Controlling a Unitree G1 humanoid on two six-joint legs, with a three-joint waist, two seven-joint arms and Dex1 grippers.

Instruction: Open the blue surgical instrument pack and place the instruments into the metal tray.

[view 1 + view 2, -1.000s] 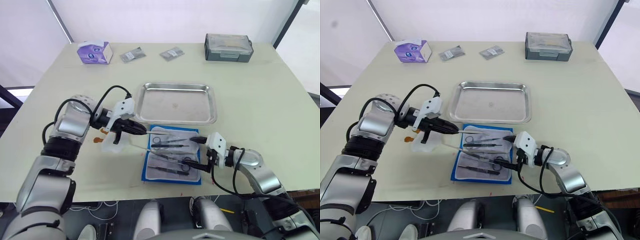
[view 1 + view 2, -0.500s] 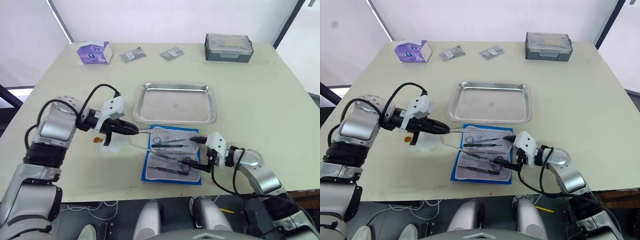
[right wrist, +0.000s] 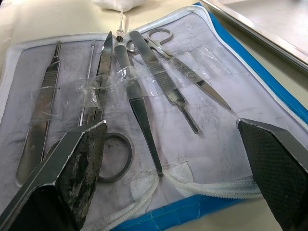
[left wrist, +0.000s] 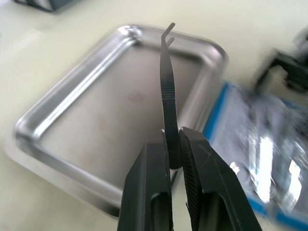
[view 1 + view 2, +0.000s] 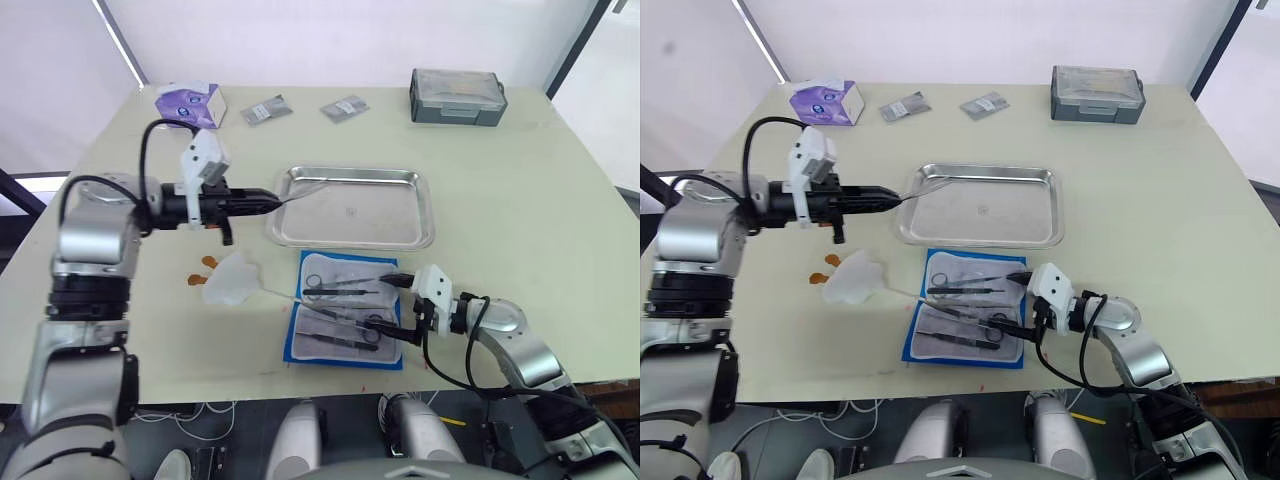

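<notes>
The left gripper [image 4: 174,144], clamped on slim bent-tipped metal tweezers [image 4: 167,86], has swung from the opened bright-blue fabric instrument pack [image 5: 345,308] to the shiny steel tray [image 5: 352,207] just ahead; release looks next. The right gripper [image 3: 168,144] stays spread over the remaining instruments [image 3: 139,96].

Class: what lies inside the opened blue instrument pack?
Inside the blue surgical instrument pack, several instruments lie on pale lining: ring-handled scissors, tweezers and slim tools, held under clear strips. Whatever is beneath the lining is covered.

A pale cream surface [image 5: 520,200] fills the frame's centre; white walls [image 5: 320,35] stand behind, with dark floor at lower edge.
</notes>
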